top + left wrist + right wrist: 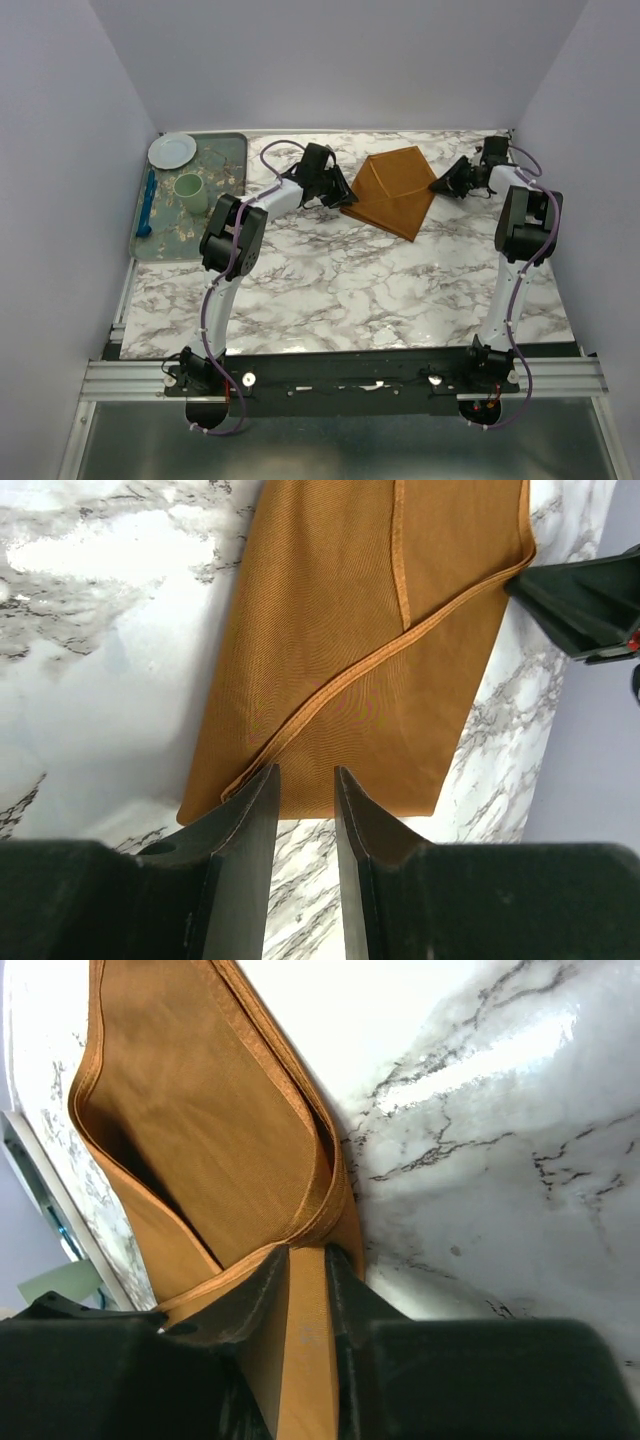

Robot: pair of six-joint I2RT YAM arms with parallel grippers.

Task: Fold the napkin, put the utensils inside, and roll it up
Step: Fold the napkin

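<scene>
The rust-orange napkin (392, 192) lies folded on the marble table at the back centre, its layers and hems showing (330, 610). My right gripper (437, 185) is at its right corner and is slightly open on the cloth, with a strip of fabric running between the jaws (308, 1250); the upper layer (190, 1110) is lifted and gapes open. At the napkin's left edge my left gripper (340, 190) stands open, its tips (306, 772) just over the hem with marble showing between the fingers. A blue utensil is in view.
A tray (232, 150) at the back left holds a white plate (172, 150), a pale green cup (191, 192) and a blue utensil (148, 205). The back wall runs close behind the napkin.
</scene>
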